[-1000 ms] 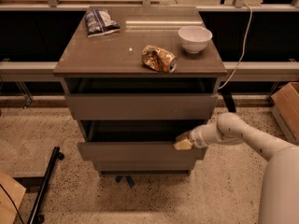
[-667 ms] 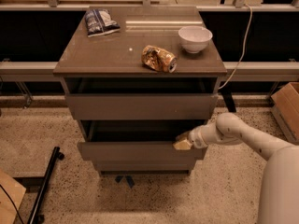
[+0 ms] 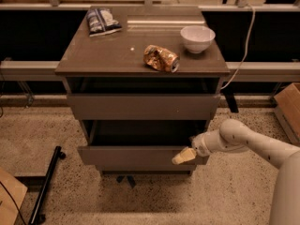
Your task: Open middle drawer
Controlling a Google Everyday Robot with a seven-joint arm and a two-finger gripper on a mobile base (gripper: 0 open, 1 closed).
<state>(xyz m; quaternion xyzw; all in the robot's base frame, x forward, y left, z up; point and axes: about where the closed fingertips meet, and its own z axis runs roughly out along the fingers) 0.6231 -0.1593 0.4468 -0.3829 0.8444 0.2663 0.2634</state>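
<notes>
The middle drawer (image 3: 131, 156) is the second grey-brown front of the cabinet (image 3: 140, 55). It stands pulled out toward the camera, with a dark gap and its box showing behind the front. My gripper (image 3: 183, 156) is at the right end of that front, at its top edge, with the white arm (image 3: 243, 139) reaching in from the right. The top drawer front (image 3: 140, 107) stands slightly out as well. Only a thin strip of the lowest front (image 3: 140, 168) shows below the middle one.
On the cabinet top lie a white bowl (image 3: 197, 38), a crumpled gold can (image 3: 161, 58) and a blue snack bag (image 3: 102, 20). A black pole (image 3: 47, 186) lies on the floor at left. A cardboard box (image 3: 289, 107) stands at right. A cable (image 3: 241, 46) hangs behind.
The gripper and the middle drawer front have come slightly further toward the camera. The things on top have not moved.
</notes>
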